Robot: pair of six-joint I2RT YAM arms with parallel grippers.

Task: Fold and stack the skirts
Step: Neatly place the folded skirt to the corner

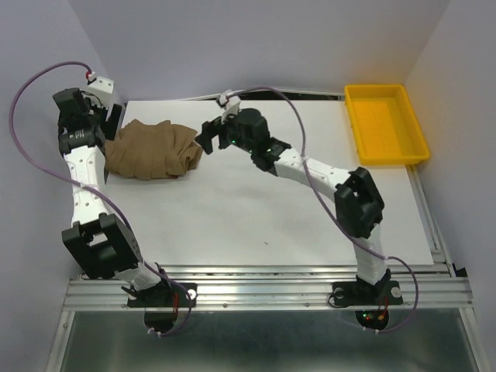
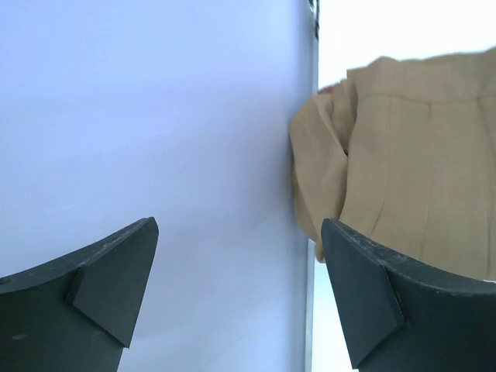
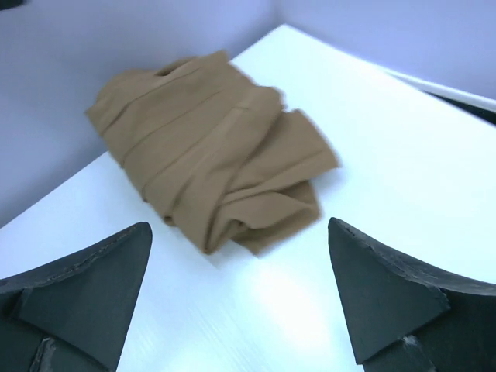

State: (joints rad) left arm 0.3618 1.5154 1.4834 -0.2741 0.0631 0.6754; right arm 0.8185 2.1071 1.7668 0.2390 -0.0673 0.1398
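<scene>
While the tan skirt [image 1: 151, 149] sits bunched at the far-left edge of the worktop [image 1: 256, 209], long axis running left to right, the left fingers [image 2: 93, 287] and right fingers [image 3: 387, 294] both stand spread and empty, one at each end; the left arm [image 1: 85, 186] looks slightly nearer.

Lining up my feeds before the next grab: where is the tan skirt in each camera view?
Top external: tan skirt bunched at the far left of the table, beside the lavender wall.
Left wrist: tan skirt in the right half, lavender wall filling the left.
Right wrist: tan skirt upper centre-left, lavender wall behind it.
Shared landmark: that lavender wall.
</scene>
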